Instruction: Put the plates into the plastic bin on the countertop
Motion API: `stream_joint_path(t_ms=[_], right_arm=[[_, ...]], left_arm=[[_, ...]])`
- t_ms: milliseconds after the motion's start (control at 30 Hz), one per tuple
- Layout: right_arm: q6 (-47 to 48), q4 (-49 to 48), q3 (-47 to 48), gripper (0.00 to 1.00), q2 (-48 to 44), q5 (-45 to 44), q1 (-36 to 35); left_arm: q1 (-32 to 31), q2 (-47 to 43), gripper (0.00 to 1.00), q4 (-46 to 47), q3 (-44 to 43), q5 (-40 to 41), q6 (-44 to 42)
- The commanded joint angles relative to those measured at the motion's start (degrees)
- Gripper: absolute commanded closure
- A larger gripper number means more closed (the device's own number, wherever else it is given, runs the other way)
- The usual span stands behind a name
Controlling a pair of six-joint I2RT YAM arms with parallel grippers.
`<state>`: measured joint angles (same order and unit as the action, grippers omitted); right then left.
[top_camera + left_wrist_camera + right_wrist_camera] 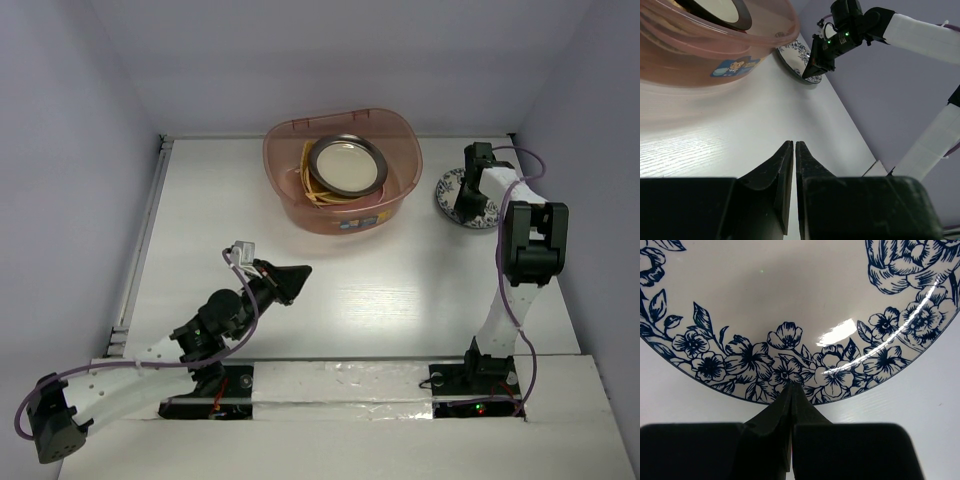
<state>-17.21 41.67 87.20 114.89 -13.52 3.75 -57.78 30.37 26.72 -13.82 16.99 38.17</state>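
Observation:
The plastic bin (285,195) stands at the back centre of the white countertop (400,290). In it lies the metal-rimmed plate with a cream centre (347,165), on top of yellow-orange dishes (309,186) whose edges show. The bin also shows in the left wrist view (715,45). The blue-and-white floral plate (450,190) lies flat on the countertop right of the bin. My right gripper (466,208) is shut, its tips (791,386) on the near rim of that plate (790,300). My left gripper (298,275) is shut and empty, low over the counter in front of the bin (794,143).
Pale walls bound the countertop on the left, back and right. The floral plate lies close to the right wall. A small label (732,66) is on the bin's near side. A strip of counter separates the bin from the floral plate (792,52).

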Motion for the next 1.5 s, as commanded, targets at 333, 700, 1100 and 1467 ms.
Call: stream_joint_path(t_ms=[333, 700, 1100, 1467], right_arm=[[2.2, 6.3, 1.2, 1.0, -0.5, -1.4, -2.5], [0.6, 6.6, -8.7, 1.0, -7.1, -1.2, -8.3], [-2.7, 1.2, -19.0, 1.0, -15.2, 11.8, -22.4], [-9.7, -13.2, -33.5, 1.0, -34.4, 22.9, -33.3]], left_arm=[[-0.3, 0.7, 0.95, 1.7, -0.2, 0.9, 0.4], [-0.3, 3.7, 0.94, 1.5, -1.0, 0.3, 0.9], [-0.3, 6.7, 0.89, 1.9, -1.7, 0.1, 0.8], [-1.5, 20.9, 0.8, 5.7, -6.0, -1.7, -0.6]])
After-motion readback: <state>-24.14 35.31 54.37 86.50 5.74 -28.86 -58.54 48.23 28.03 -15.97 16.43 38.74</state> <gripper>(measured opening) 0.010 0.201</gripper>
